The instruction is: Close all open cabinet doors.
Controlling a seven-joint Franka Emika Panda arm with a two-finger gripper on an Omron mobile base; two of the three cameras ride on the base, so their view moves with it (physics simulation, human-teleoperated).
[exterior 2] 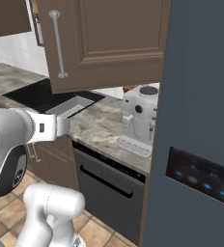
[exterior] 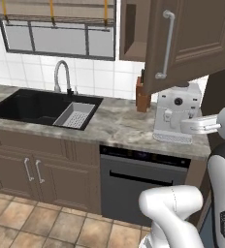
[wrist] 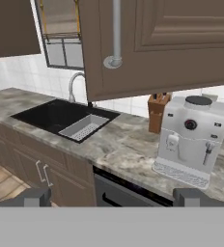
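The fridge (exterior 2: pixel 201 120) stands to the right of the hand, its grey-blue side cutting off the bench (exterior: pixel 119 127) that runs ahead of and below the hand. Above and ahead of the hand hangs the one door (exterior: pixel 182 41) that matters here: a dark brown wall-cupboard door swung well out from its cupboard (exterior: pixel 133 31), so that the dark inside shows to its left in the left base view. Its silver handle (exterior: pixel 167 44) stands upright near the free edge, up and a little left of the hand's line of sight in the hand view. The task looks hardly begun: this door is wide open and nothing touches it. Another brown door (wrist: pixel 12 26), further left and high, seems to lie flush, though too little of it shows to be sure. Below the open door, ahead and right of the hand, a white coffee machine (wrist: pixel 191 137) sits on the bench, with a knife block (wrist: pixel 157 112) behind it; the black sink (wrist: pixel 65 118) lies ahead to the left. The hand (wrist: pixel 111 197) hangs low, short of the bench edge, well apart from the door; its two tips stand far apart, spread wide and holding nothing. What is left, by my judgement, is to rise to the door's outer face and push it shut.
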